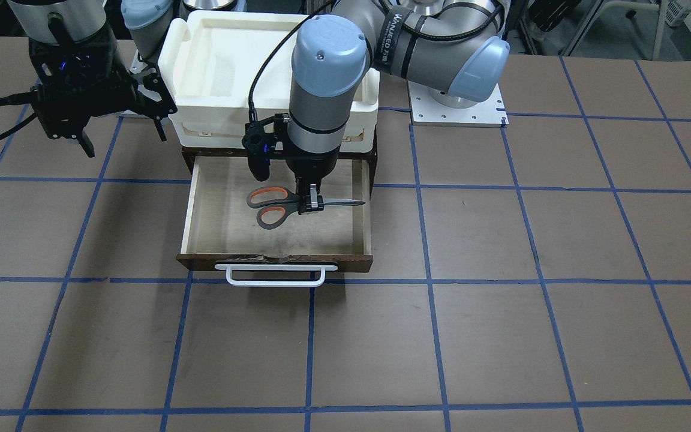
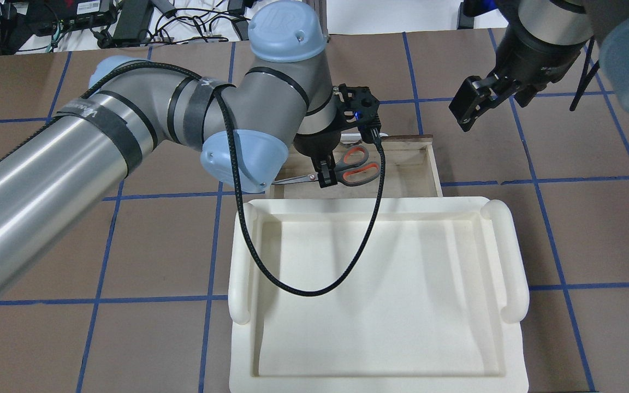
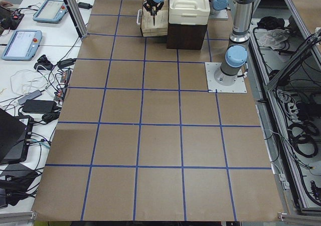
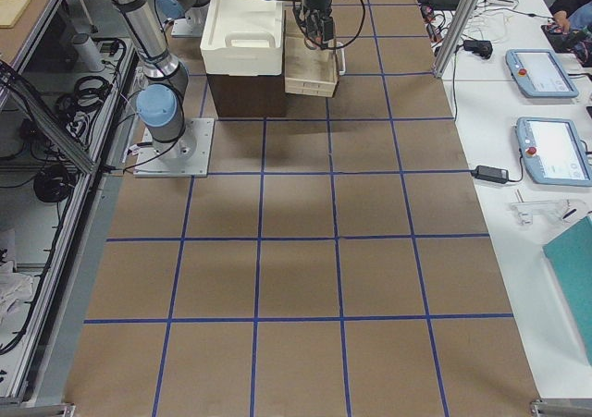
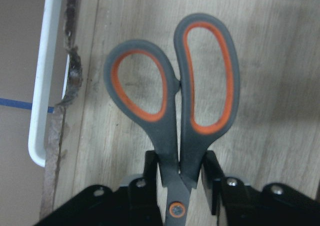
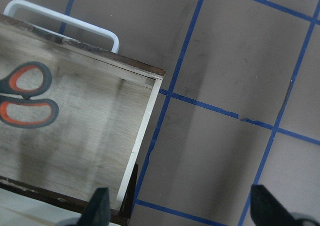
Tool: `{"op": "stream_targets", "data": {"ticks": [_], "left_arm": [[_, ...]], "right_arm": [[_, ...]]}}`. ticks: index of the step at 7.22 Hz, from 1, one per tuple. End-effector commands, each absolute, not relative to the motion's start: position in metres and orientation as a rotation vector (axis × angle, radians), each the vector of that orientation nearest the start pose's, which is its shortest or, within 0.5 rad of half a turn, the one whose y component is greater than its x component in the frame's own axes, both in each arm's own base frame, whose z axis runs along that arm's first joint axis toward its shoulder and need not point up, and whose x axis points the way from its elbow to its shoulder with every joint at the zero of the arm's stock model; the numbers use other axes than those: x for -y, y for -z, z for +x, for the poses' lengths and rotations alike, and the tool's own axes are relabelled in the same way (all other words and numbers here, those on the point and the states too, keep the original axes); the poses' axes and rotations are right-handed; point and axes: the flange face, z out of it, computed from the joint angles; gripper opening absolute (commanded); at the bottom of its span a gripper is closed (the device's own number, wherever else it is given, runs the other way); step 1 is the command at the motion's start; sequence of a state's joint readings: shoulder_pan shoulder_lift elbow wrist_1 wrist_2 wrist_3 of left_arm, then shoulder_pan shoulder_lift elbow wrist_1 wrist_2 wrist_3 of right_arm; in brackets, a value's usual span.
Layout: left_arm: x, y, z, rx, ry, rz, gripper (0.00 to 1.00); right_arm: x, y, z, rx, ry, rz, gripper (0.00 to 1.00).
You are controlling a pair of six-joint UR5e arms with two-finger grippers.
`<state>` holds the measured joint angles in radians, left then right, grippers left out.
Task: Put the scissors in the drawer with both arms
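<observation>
Left arm reaches over the white plastic tray (image 1: 189, 60) on top of the cabinet and down into the pulled-out dark brown wooden drawer with pale plywood floor (image 1: 273, 239).

Left gripper (image 1: 314, 204): jaws clamped on the small grey-bladed scissors with orange-lined handle loops (image 1: 288, 206), gripping just by the pivot. The wrist view shows a pad on each side of the shanks.

Scissors lie level over the middle of the drawer floor. Loops point toward the robot's right, blade tip toward its left and close to the side wall. Cannot tell whether they touch the plywood or hang just above it.

Right gripper (image 2: 492, 103): jaws spread wide and holding nothing. It hovers above the brown, blue-taped worktop (image 1: 501, 300) off the drawer's right side, apart from the drawer.

Judgement: placement is nearly done. Release, withdrawal and probably closing remain.

Risks:
- Letting go while the scissors are not down means a short drop. They could bounce or skid, driving the tip against the near side wall.
- Lifting before the jaws are fully parted could drag the scissors up or tilt them onto the wall.
- The black cable loop (image 2: 314, 289) hangs over the tray and could catch its rim on retreat.
- The right arm pushing the white bar handle (image 1: 273, 279) before the left arm clears would pinch the left gripper against the cabinet.
</observation>
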<state>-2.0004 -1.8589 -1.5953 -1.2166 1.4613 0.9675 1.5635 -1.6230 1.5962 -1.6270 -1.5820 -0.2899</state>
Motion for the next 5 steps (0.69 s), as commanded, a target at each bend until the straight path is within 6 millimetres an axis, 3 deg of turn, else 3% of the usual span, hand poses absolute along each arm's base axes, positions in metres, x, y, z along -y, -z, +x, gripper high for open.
{"op": "stream_targets", "data": {"ticks": [1, 2, 5], "left_arm": [[0.477, -0.337, -0.402, -2.468, 0.1, 2.09, 0.0], [0.47, -0.328, -0.418, -2.458, 0.102, 2.098, 0.0], [0.462, -0.3, -0.429, -2.409, 0.023, 2.133, 0.0]], "right_arm": [[0.482, -0.5, 0.129, -3.147, 0.103, -0.181, 1.0], [0.483, -0.5, 0.129, -3.148, 0.108, -0.178, 1.0], [0.483, -0.5, 0.129, -3.15, 0.113, -0.048, 1.0]]}}
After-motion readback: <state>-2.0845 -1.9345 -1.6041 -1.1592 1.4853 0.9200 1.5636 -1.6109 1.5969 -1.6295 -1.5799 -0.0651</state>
